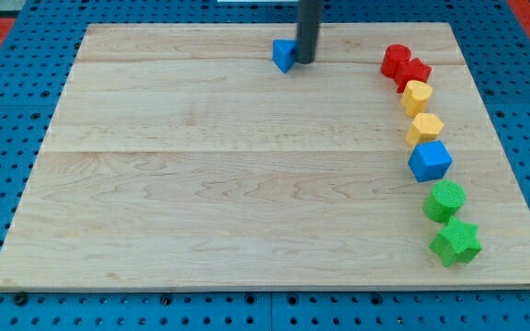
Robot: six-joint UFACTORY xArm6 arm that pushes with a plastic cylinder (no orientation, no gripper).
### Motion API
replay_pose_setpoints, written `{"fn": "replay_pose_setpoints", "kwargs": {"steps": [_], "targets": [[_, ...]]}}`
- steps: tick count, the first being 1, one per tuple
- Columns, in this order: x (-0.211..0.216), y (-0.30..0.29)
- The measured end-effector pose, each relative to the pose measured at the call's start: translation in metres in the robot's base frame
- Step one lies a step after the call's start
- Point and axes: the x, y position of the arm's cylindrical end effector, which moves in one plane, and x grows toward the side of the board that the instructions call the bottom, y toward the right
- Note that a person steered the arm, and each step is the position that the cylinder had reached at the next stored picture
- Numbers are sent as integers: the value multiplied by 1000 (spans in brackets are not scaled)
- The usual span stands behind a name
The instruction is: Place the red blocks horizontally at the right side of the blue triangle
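Note:
A small blue triangle block (284, 54) sits near the top middle of the wooden board (201, 184). My tip (305, 62) stands right against the triangle's right side. Two red blocks lie at the view's upper right, touching each other: a rounded one (396, 60) and a star-like one (413, 74) just below and right of it. They are well to the right of my tip.
Below the red blocks a curved line of blocks runs down the board's right side: two yellow blocks (417, 96) (424, 128), a blue cube (430, 161), a green round block (445, 200) and a green star (455, 243). Blue pegboard surrounds the board.

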Motion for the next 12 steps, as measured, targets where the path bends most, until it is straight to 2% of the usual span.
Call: {"fn": "replay_pose_setpoints", "kwargs": {"steps": [1, 2, 3, 4, 5, 6, 8, 9, 10, 11, 12], "targets": [[-16, -38], [-42, 2], [-66, 110], [-47, 208], [22, 203], [35, 135], [-9, 117], [-4, 175], [51, 235], [93, 172], [75, 120]]}}
